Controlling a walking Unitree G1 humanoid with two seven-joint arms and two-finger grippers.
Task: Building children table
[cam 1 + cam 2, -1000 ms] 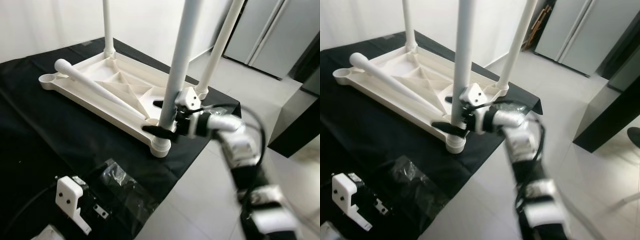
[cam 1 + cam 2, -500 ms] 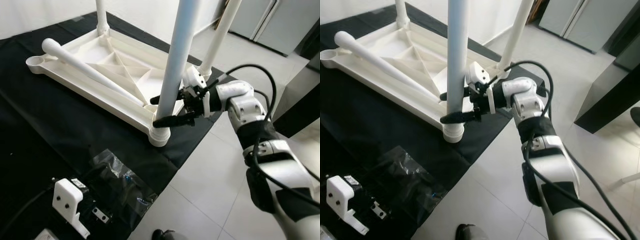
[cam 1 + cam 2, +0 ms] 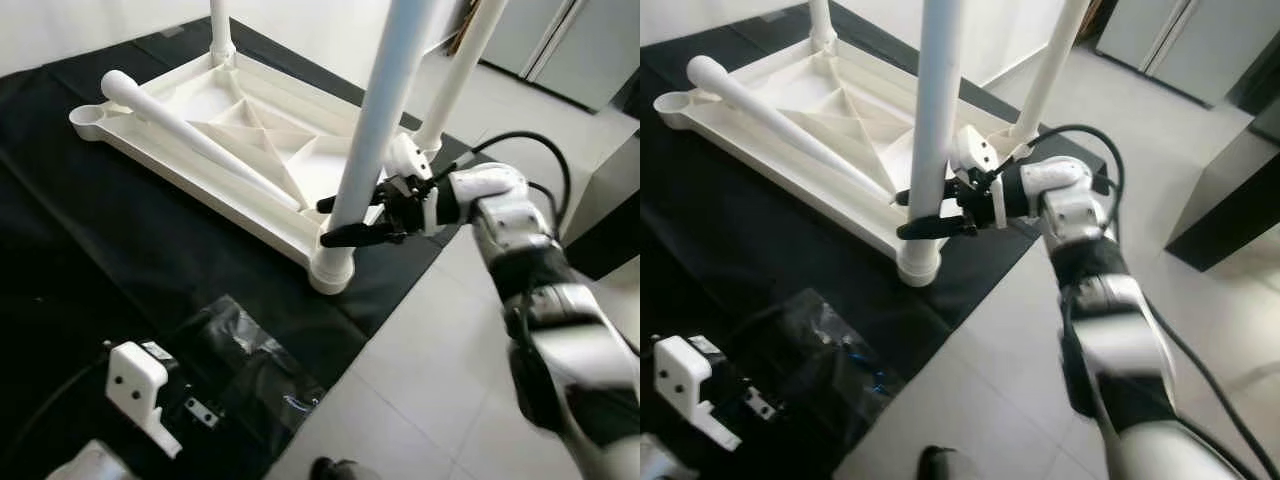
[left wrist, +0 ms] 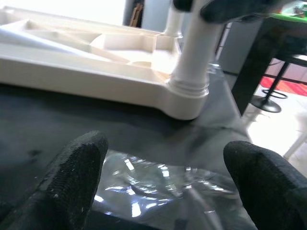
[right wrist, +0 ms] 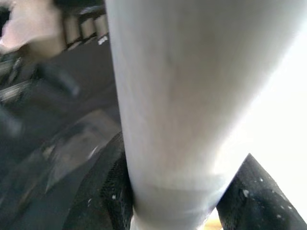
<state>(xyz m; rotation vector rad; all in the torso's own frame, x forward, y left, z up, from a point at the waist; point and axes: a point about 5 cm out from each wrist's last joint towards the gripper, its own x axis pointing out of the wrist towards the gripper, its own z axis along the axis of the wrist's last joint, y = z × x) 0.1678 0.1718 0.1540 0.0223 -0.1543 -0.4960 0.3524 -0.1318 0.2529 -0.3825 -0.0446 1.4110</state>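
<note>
**Seating the near leg without cranking it crooked**

The white tabletop [image 3: 215, 150] lies upside down on the black cloth [image 3: 90, 250] of the bench, with three legs standing in corner sockets and a spare leg [image 3: 195, 150] lying loose across its ribbed underside. The right gripper [image 3: 350, 222] is clamped around the near leg [image 3: 385, 110], low down and just above the corner socket [image 3: 332, 270]; the wrist view shows both fingers [image 5: 108, 191] pressed against the post.

Judging by that, the step is tightening or seating this leg. Doing it well probably means keeping the post dead upright while turning (any lean looks like it could bind in the collar) and gripping low, as it does now, so the tabletop doesn't skid toward the bench edge, which is near.

The left gripper [image 4: 163, 182] hovers spread wide over the clear plastic bag [image 3: 250, 360], holding nothing. A white bracket [image 3: 140, 385] is part of it, and the fourth socket [image 3: 90, 118] is empty.
</note>
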